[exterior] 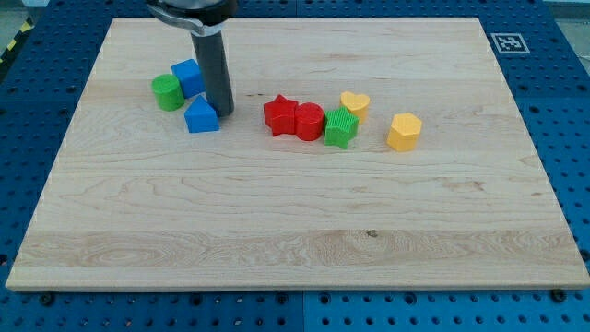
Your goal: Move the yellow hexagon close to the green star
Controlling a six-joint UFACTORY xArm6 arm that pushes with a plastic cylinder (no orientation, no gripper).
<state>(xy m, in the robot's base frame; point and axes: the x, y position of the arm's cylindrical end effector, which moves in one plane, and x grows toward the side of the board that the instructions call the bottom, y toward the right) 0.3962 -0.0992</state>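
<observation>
The surface [295,231] holds the hexagon [404,132] right of the star [340,127], a small gap between. My tip [224,112], no grasping tool, touches a blue block [202,116]; approach pending: circle right, push leftward.

Straight dark-grey rod w/ glossy sheen, wider black collar up top, my tip [224,112] blunt.

We're looking at a pale wooden board [295,212], grain showing, matt. The blocks, like the yellow hexagon [404,132] and ridged green star [339,127], are looking plastic; the rod [214,69] is gleaming dark.
</observation>
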